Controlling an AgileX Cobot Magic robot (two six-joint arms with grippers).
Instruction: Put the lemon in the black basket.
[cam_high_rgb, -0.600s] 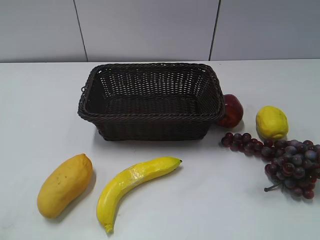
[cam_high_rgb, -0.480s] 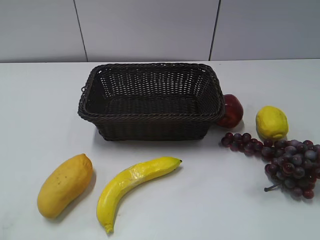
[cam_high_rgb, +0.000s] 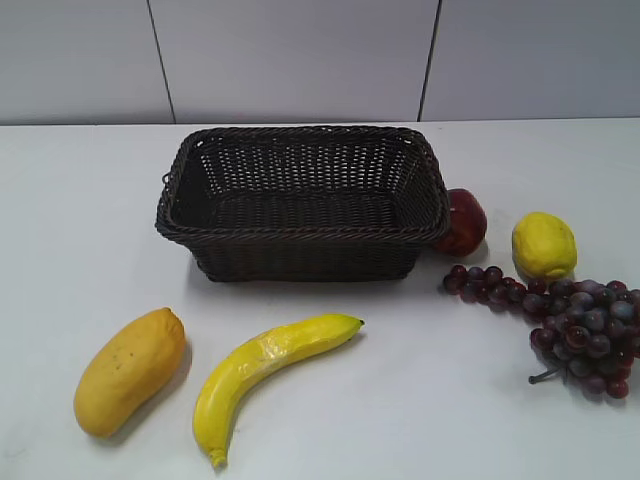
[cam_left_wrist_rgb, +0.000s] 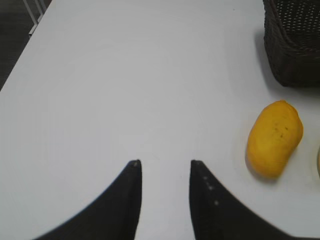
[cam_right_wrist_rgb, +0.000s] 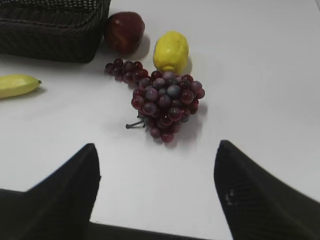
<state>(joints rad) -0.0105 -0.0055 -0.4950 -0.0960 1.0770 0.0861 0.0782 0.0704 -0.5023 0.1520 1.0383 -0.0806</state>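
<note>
White tabletop (cam_high_rgb: 90, 210). The black basket (cam_high_rgb: 300, 235) sits toward the back, centre, long side facing the exterior camera; nothing shows inside it.

The lemon (cam_high_rgb: 544, 244) rests on the tabletop to the right of the basket, apart from it. Between the two lies a dark red apple (cam_high_rgb: 462, 221), close against the basket's right end, whether touching I cannot tell. Just in front of the lemon, a bunch of purple-red grapes (cam_high_rgb: 575, 325) spreads toward the right edge; its upper strand runs close under the lemon.

Front left: a mango (cam_high_rgb: 130, 370) lies tilted. Beside it to the right, a banana (cam_high_rgb: 265, 370), tip pointing up and right toward the basket. The two are apart.

No arm appears in the exterior view.

Left hand (cam_left_wrist_rgb: 164, 172): fingers narrowly parted, nothing between them, bare tabletop beyond. Mango and a basket corner show to its right in the left wrist view.

Right hand (cam_right_wrist_rgb: 155, 165): fingers spread wide, holding nothing, low over the tabletop. Ahead of it the grapes, then the lemon (cam_right_wrist_rgb: 171, 52) beyond them, apple at the lemon's left.
</note>
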